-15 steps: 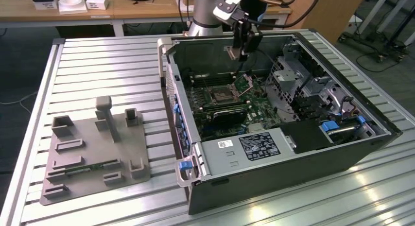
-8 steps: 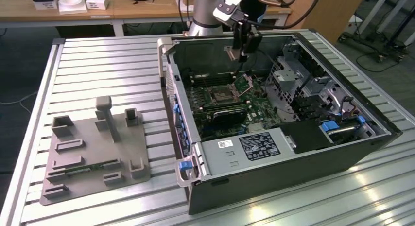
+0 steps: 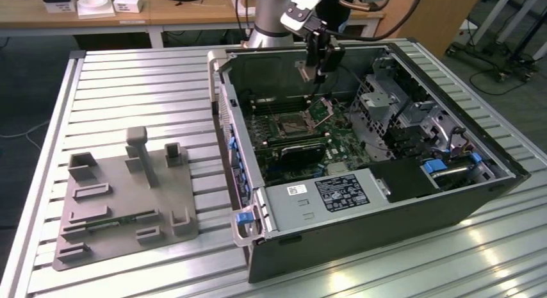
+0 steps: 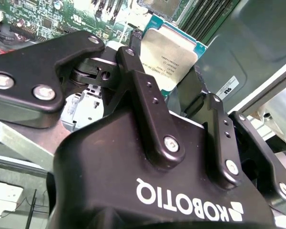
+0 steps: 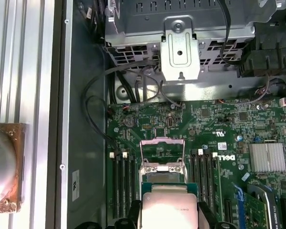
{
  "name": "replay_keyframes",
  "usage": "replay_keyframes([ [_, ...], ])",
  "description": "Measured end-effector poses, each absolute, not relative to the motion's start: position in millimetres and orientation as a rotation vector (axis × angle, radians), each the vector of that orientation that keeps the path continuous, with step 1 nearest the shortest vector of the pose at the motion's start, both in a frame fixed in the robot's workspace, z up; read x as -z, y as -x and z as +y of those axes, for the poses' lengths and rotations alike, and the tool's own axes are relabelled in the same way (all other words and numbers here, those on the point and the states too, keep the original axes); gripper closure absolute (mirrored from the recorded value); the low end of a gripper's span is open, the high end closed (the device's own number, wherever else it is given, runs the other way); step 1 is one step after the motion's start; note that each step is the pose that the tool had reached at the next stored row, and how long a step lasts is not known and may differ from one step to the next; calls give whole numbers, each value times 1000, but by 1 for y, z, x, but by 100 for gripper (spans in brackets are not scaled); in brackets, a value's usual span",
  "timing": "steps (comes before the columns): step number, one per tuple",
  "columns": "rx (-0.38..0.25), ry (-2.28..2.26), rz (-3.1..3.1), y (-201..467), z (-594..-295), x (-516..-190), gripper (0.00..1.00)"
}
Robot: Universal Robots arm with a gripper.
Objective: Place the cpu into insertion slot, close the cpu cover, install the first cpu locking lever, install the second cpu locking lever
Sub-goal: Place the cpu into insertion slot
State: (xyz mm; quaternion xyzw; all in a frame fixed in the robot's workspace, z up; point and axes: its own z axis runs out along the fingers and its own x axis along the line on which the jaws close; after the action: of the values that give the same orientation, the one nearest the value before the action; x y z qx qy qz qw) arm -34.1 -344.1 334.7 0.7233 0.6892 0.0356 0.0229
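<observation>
The first step is in hand: the claw (image 3: 318, 74) is clenched on the cpu (image 4: 170, 52) by two opposite edges and holds it in the air inside the open computer case (image 3: 444, 202) on the counter (image 3: 145, 80), above the insertion slot (image 3: 295, 125). The cpu cover (image 5: 162, 151) stands raised at the slot's edge. Seating the chip likely calls for squaring it with the socket rim and lowering it flat, clear of the cover.

An open computer case (image 3: 367, 231) sits beside a grey fixture (image 3: 120, 202) on a slatted table (image 3: 137, 74).
</observation>
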Motion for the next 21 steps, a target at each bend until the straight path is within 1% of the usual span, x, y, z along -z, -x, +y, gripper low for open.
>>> replay_keyframes([
  [13, -102, -2244, 2138, 34, -344, -329, 46],
  [21, -82, -2253, 2146, 34, -344, -325, 46],
])
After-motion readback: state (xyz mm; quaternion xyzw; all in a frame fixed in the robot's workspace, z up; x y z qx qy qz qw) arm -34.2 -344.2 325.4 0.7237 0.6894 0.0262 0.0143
